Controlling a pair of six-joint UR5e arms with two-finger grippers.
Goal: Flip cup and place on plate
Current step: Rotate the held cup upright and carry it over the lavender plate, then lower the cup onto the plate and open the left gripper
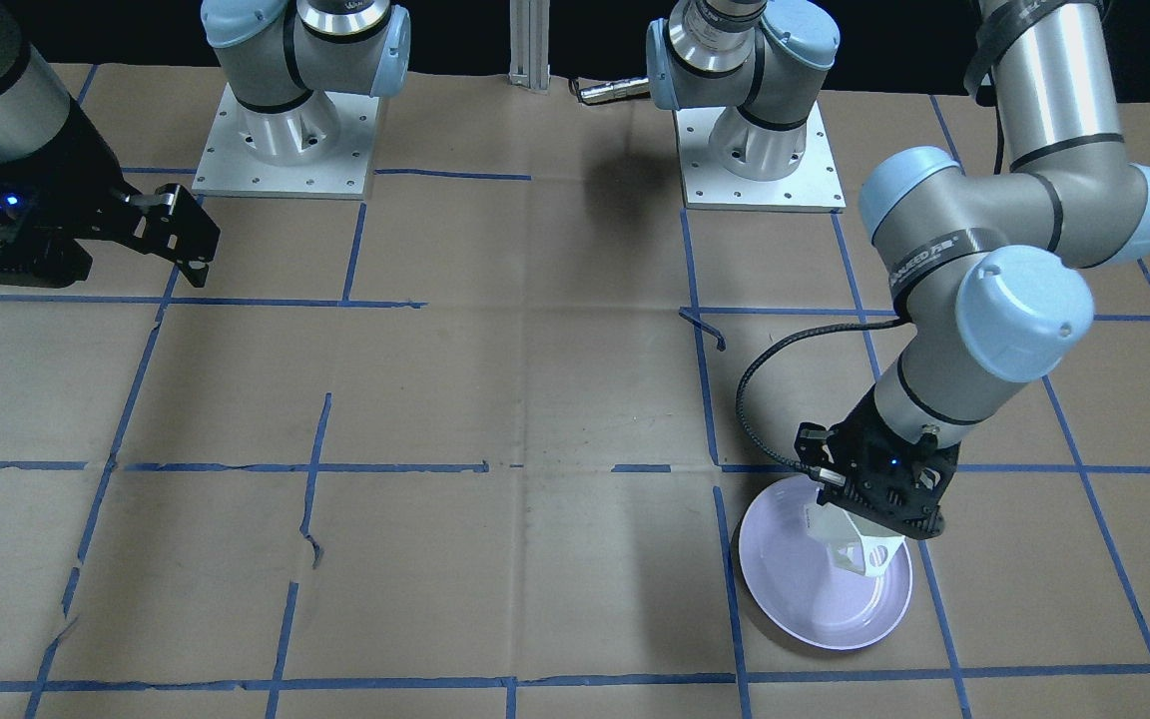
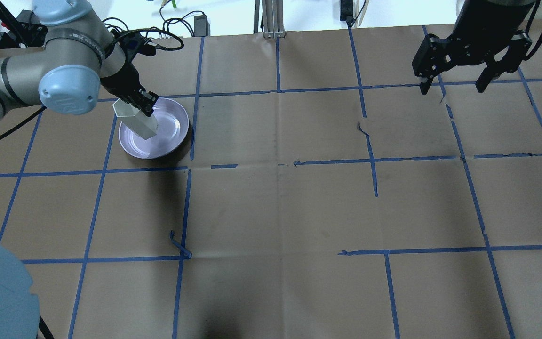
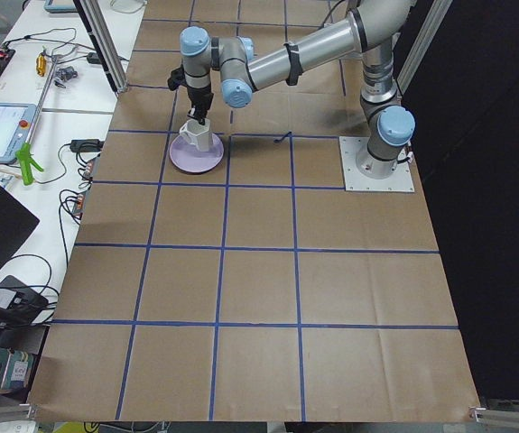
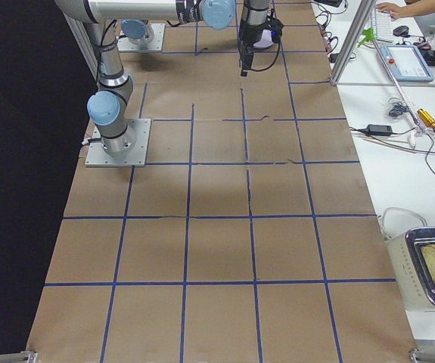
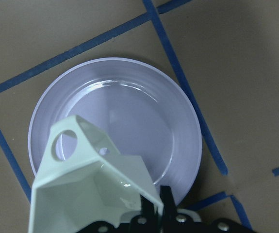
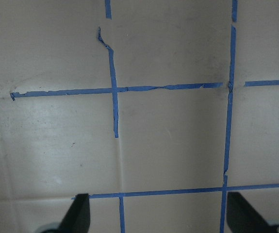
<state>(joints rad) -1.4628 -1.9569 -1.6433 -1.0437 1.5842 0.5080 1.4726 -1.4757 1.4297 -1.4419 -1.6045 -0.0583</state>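
Note:
The cup (image 2: 135, 120), a small white faceted mug, is clamped in my left gripper (image 2: 142, 102), which is shut on its wall near the rim. It hangs tilted over the plate (image 2: 171, 136), hexagonal rim up. I cannot tell whether its base touches the plate. In the left wrist view the cup (image 5: 88, 179) fills the lower left, its angular handle pointing out over the pale lavender plate (image 5: 134, 111). The front view shows the cup (image 1: 860, 549) under the left gripper (image 1: 879, 524), above the plate (image 1: 795, 589). My right gripper (image 2: 452, 88) is open and empty, held high at the far right.
Brown paper with a blue tape grid covers the table (image 2: 280, 202). The two arm bases (image 1: 286, 140) stand at the robot's edge. The right wrist view shows open fingers (image 6: 78, 216) over bare paper. Side benches with cables and devices (image 3: 6, 126) lie beyond the table.

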